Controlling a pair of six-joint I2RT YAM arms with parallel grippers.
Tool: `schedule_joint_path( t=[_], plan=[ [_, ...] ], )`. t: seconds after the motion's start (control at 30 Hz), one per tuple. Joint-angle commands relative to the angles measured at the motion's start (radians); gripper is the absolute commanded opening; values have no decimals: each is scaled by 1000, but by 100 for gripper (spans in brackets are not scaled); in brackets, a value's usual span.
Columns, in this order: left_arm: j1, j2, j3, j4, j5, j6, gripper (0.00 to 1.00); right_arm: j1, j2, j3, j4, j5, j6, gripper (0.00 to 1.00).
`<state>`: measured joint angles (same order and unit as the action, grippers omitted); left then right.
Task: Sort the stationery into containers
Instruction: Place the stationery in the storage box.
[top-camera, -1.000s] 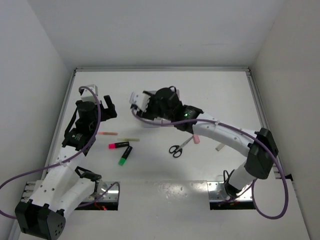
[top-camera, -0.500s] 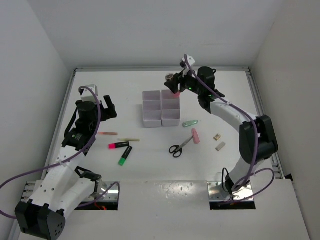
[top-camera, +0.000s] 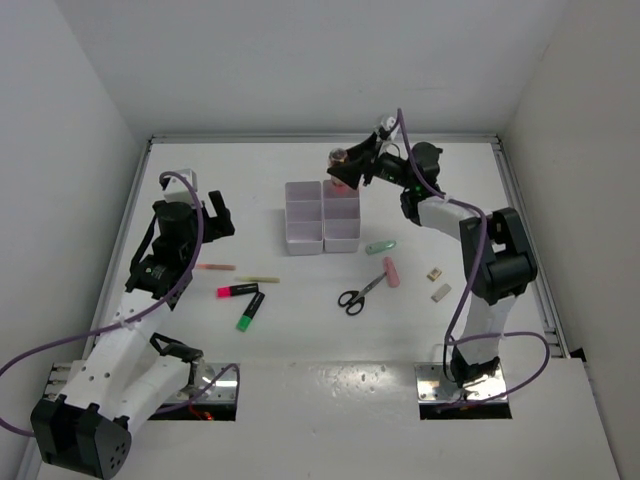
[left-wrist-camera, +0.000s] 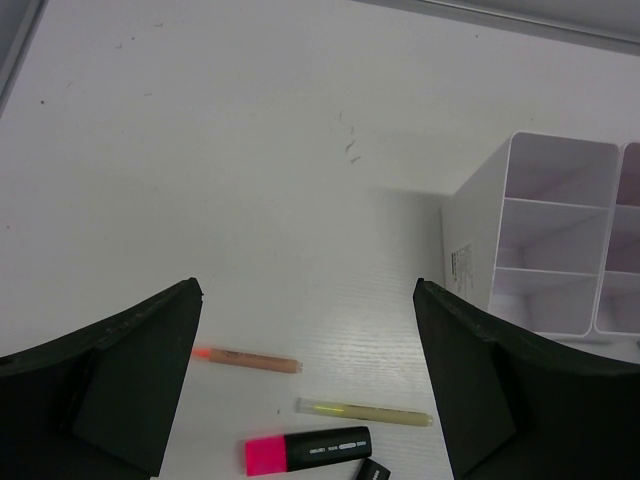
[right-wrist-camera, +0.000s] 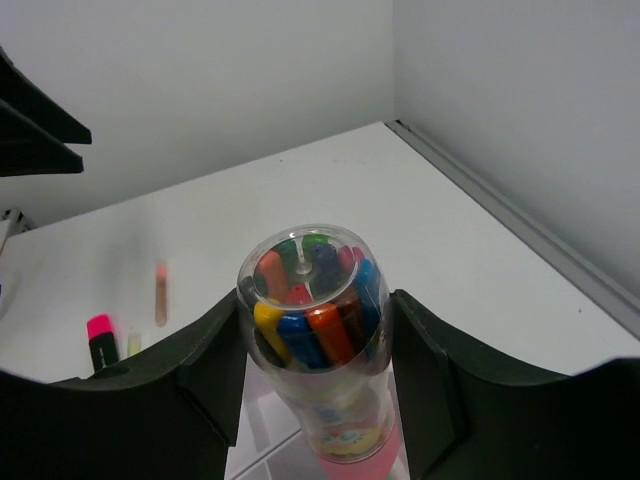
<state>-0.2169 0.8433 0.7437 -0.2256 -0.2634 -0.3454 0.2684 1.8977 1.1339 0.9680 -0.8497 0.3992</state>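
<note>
Right gripper (top-camera: 347, 170) pinching pink tube (right-wrist-camera: 312, 335) of coloured pens, long axis near upright, clear cap up, pink base down, over far end of right box (top-camera: 342, 232), left gripper (left-wrist-camera: 308, 290) spread wide, holding nothing, above left table (left-wrist-camera: 200, 150), pink stick (left-wrist-camera: 248, 360) and yellow stick (left-wrist-camera: 365, 412) just near of it.

Top view: I see even, bright, diffuse light from overhead; the white table (top-camera: 300, 340) carries only faint, soft-edged shadows, without glare. Left wrist view: the organiser box (left-wrist-camera: 470, 250) throws a pale grey shadow leftward. Right wrist view: the tube of coloured pens (right-wrist-camera: 315, 330) is sharp, while the pink highlighter (right-wrist-camera: 101, 340) and the thin pink stick (right-wrist-camera: 160, 293) beyond blur into soft smears.
</note>
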Motion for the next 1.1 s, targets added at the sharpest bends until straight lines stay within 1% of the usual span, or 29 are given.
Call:
schedule_joint_path(
  t=[0.0, 0.2, 0.37, 0.7, 1.07],
  plan=[
    [-4, 7, 43, 22, -8, 3, 93, -21, 3, 24, 233, -74, 13, 0],
    [-4, 7, 43, 22, -8, -6, 93, -50, 61, 13, 273, -74, 4, 0],
    [-4, 16, 43, 22, -8, -6, 93, -70, 70, 13, 282, -74, -5, 0],
    [-4, 16, 43, 22, -8, -6, 93, -80, 100, -6, 271, -92, -48, 0],
    [-4, 16, 43, 22, -8, -6, 93, -80, 139, -37, 345, -92, -39, 0]
  ],
)
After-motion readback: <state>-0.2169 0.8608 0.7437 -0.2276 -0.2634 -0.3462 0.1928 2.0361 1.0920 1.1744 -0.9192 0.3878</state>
